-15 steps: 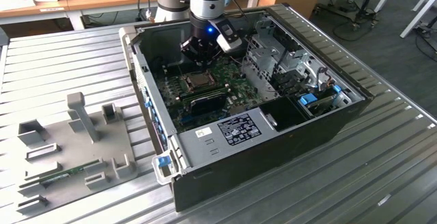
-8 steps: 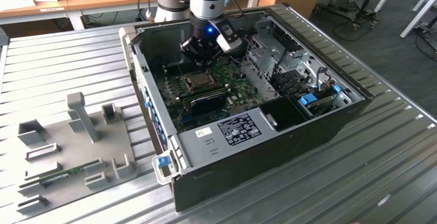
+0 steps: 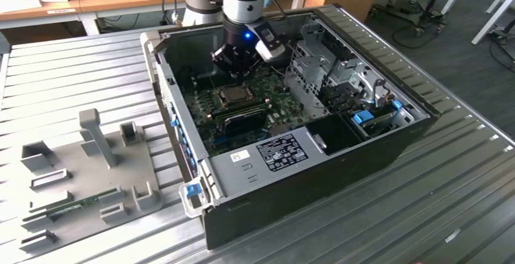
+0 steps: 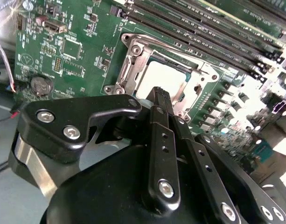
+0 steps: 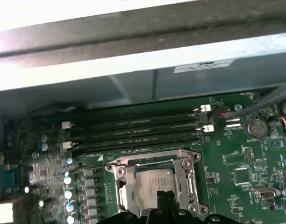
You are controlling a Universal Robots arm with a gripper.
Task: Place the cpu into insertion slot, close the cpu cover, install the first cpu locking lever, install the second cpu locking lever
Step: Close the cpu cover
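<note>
Hovering just above the cpu [image 5: 149, 183] with pincer [image 5: 164, 196] pressed shut, gripping nothing. Seated flat in the socket, framed by the flat-lying cpu cover [image 5: 189, 179]. Likely light, stiff, fragile; best taken by 2 opposite edges.

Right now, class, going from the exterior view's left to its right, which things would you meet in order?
grey fixture plate → cpu → printed label → blue clip
</note>
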